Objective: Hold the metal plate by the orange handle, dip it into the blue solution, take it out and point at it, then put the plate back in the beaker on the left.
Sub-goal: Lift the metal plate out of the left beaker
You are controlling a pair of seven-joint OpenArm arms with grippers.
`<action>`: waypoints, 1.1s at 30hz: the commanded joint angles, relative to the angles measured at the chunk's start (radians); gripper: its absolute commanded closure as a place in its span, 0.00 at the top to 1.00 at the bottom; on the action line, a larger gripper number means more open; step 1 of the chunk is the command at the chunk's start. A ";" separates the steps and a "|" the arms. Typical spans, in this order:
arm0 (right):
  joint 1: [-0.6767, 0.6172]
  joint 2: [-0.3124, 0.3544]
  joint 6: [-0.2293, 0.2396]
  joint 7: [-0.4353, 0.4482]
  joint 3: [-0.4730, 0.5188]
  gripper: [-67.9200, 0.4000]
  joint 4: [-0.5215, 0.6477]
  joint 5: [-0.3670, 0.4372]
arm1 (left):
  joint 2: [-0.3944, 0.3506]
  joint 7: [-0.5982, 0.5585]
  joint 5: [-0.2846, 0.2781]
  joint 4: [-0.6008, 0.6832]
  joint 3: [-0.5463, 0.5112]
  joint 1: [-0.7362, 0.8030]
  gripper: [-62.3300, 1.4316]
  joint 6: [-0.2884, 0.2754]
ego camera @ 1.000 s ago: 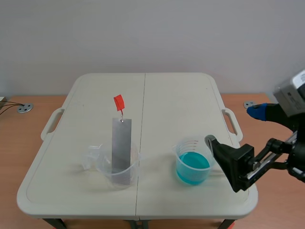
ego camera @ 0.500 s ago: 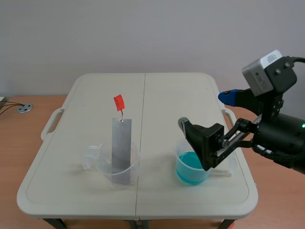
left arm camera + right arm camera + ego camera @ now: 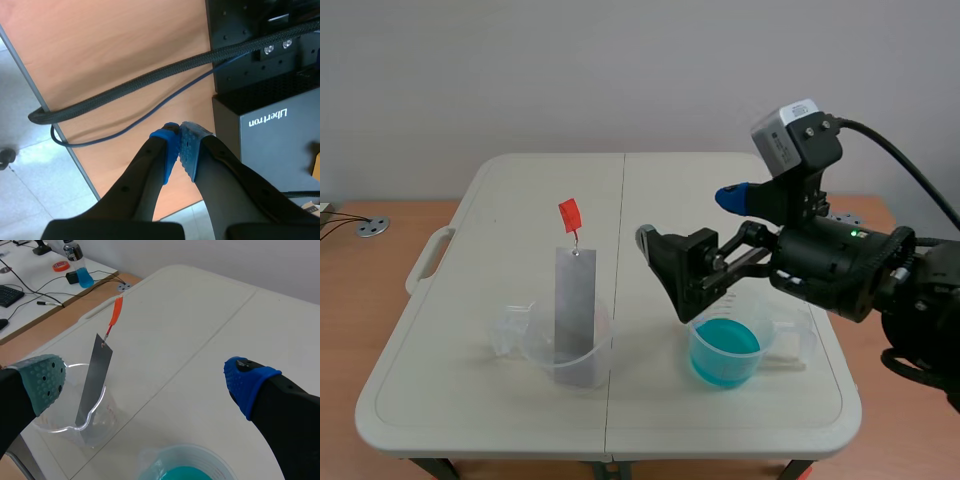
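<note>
One metal plate (image 3: 95, 380) stands ahead of the spread right claw (image 3: 146, 380).

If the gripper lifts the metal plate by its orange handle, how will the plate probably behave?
The metal plate looks thin, flat and straight, so probably stiff and light. The orange handle joins it by a small link, so it may swing. The light clear beaker holding it might tip.

Grey metal plate (image 3: 575, 305) with orange handle (image 3: 570, 214) stands in the clear left beaker (image 3: 541, 351), near the blue solution (image 3: 725, 348).
</note>
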 commanded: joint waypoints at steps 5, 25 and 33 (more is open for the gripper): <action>0.102 -0.044 0.047 -0.034 -0.034 0.98 -0.082 0.053 | 0.000 -0.006 -0.003 0.012 0.001 -0.003 0.05 -0.004; 0.329 -0.216 0.129 -0.118 -0.119 0.98 -0.354 0.064 | 0.000 -0.013 -0.003 0.012 0.001 -0.055 0.05 -0.002; 0.403 -0.280 0.128 -0.156 -0.156 0.98 -0.444 0.072 | 0.000 -0.013 -0.003 0.012 0.001 -0.055 0.05 -0.002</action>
